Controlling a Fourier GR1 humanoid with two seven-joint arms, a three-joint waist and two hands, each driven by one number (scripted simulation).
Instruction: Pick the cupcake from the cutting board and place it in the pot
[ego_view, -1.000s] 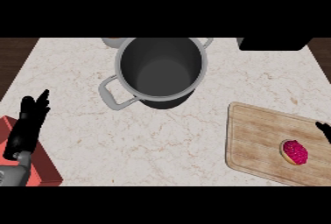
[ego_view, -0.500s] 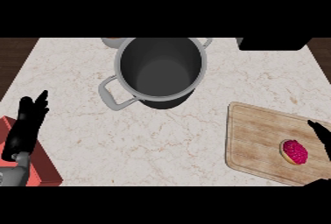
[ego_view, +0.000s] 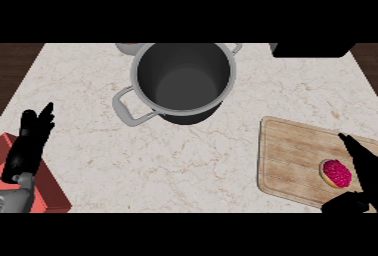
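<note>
Setting: kitchen. Evidence: pale marble-patterned table (ego_view: 192, 155) fills most of the frame; dark wood shows along its upper left edge. Grey two-handled pot (ego_view: 181, 80) at upper centre. Wooden cutting board (ego_view: 295, 155) at lower right, carrying a pink-topped cupcake (ego_view: 337, 173). Cookware and food-prep items throughout.

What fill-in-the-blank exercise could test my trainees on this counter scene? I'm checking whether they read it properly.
1. The cupcake lies on the ____.
2. The pot holds ____.
3. The hand closest to the cupcake is the robot's ____ hand.
4. The left hand rests open beside a ____ box.

Missing words: cutting board; nothing; right; red
</note>
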